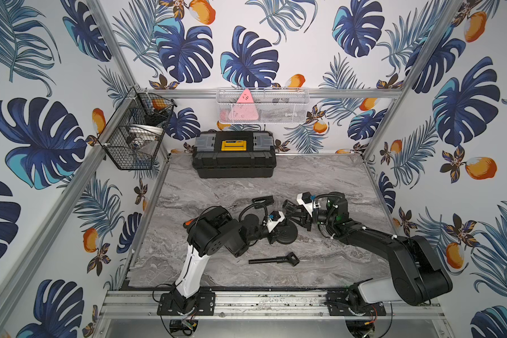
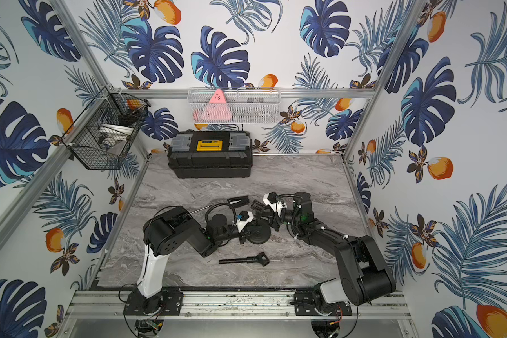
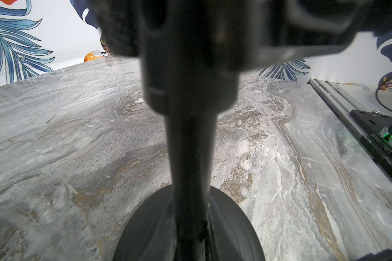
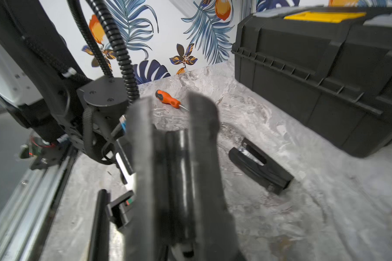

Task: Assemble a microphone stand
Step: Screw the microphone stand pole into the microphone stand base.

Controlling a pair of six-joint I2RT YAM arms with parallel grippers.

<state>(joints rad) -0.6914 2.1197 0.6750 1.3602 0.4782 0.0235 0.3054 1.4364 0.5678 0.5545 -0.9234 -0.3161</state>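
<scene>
Grey marbled worktop [image 1: 319,181] with a round black base [image 1: 287,234] sitting flat, the pole [image 3: 190,146] rising from it. The left gripper [image 1: 273,235] has its jaws closed on the pole just above the base; the right gripper [image 4: 171,122] is closing its jaws on the pole higher up. A forked black rod [image 1: 275,260] lies near the base.

Brightly, evenly lit, probably from overhead; soft, short shadows on the marble table [image 1: 319,181]. Mildly bowed at the edges. Badly blurred close up on the stand pole [image 3: 190,158], twelve to six o'clock.
</scene>
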